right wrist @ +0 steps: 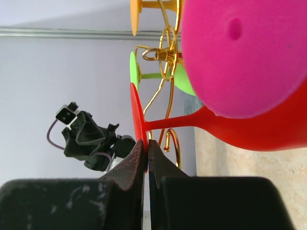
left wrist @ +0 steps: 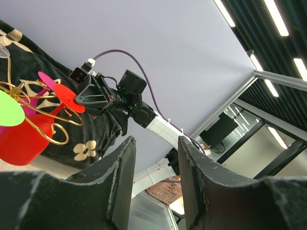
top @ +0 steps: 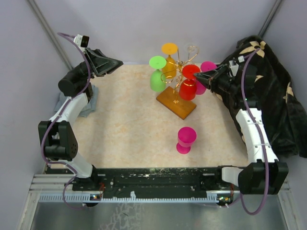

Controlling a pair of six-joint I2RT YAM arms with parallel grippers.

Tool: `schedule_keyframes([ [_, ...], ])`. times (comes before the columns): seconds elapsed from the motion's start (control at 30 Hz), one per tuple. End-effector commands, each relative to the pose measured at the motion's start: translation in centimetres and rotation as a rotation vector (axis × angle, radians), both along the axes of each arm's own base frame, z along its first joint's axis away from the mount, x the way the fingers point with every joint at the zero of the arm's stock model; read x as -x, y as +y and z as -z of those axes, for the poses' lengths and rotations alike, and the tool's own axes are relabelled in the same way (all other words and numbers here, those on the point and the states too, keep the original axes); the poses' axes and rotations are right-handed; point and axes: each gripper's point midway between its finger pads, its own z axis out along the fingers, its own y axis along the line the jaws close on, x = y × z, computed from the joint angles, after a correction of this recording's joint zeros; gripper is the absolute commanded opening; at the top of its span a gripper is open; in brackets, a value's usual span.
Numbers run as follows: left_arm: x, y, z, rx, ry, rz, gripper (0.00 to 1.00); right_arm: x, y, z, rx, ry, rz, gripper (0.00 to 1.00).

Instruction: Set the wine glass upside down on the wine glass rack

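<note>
The wine glass rack (top: 178, 76) is a gold wire tree on an amber base (top: 184, 111) at the back middle of the table. Green (top: 157, 79), orange (top: 169, 49), red (top: 187, 88) and magenta (top: 201, 86) glasses hang on it upside down. My right gripper (top: 206, 75) is shut on the rim of the red glass's foot (right wrist: 136, 112), and the magenta glass's foot hangs close in front. Another magenta glass (top: 185, 140) stands on the table nearer me. My left gripper (top: 117, 63) is open and empty, raised at the back left; its fingers (left wrist: 122, 167) point toward the rack.
A black floral cloth (top: 271, 91) is draped at the right behind the right arm. A grey cloth (top: 88, 103) lies at the left edge by the left arm. A clear glass foot (top: 192, 49) shows at the rack's top. Walls close in the back.
</note>
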Motion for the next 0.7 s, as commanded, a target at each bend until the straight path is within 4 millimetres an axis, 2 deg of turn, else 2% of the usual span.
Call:
schedule_keyframes([
  [0.0, 2.8, 0.2, -0.8, -0.002, -0.171, -0.005, 0.47, 0.4, 1.1, -4.2, 0.013, -0.15, -0.042, 0.0],
  [0.3, 2.7, 0.2, -0.7, -0.002, -0.169, -0.008, 0.47, 1.6, 1.9, -4.9, 0.015, -0.177, -0.084, 0.0],
  [0.67, 2.6, 0.2, -0.6, -0.003, -0.163, -0.012, 0.46, 3.8, 2.1, -4.4, 0.018, -0.178, -0.114, 0.0],
])
